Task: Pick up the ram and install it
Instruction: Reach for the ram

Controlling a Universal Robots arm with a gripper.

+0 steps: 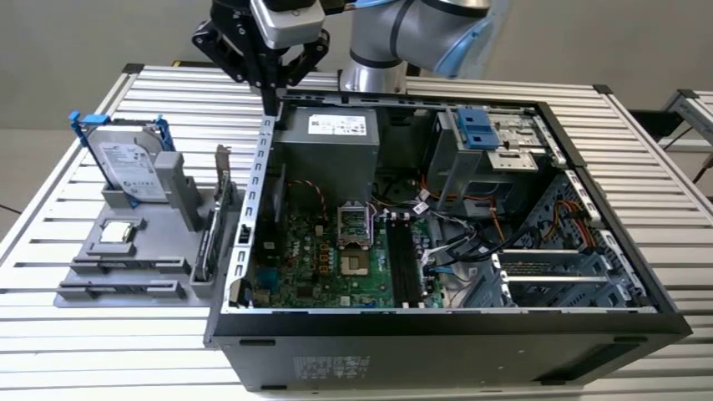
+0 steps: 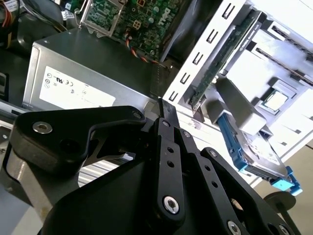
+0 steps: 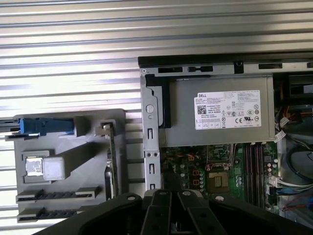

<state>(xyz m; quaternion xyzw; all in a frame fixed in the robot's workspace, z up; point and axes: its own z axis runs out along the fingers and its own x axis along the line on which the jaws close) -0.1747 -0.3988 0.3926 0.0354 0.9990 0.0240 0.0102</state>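
My gripper (image 1: 270, 102) hangs above the rear corner of the open computer case (image 1: 446, 322), on the exterior view's left, over the case wall beside the grey power supply (image 1: 329, 138). Its black fingers (image 2: 163, 108) are pressed together, shut with nothing between them. I cannot pick out the ram for sure. Two narrow front holders (image 3: 53, 195) of the grey fixture (image 1: 83, 276) carry thin dark strips seen edge-on. The motherboard's black slots (image 1: 403, 261) lie inside the case, well away from the gripper.
The fixture also holds a silver hard drive in a blue frame (image 1: 125, 160), a processor (image 1: 119, 234) and a dark card with a metal bracket (image 1: 214, 219). Cables (image 1: 468, 238) and a drive cage (image 1: 496, 138) fill the case's far side. A slatted metal table (image 1: 112, 351) lies below.
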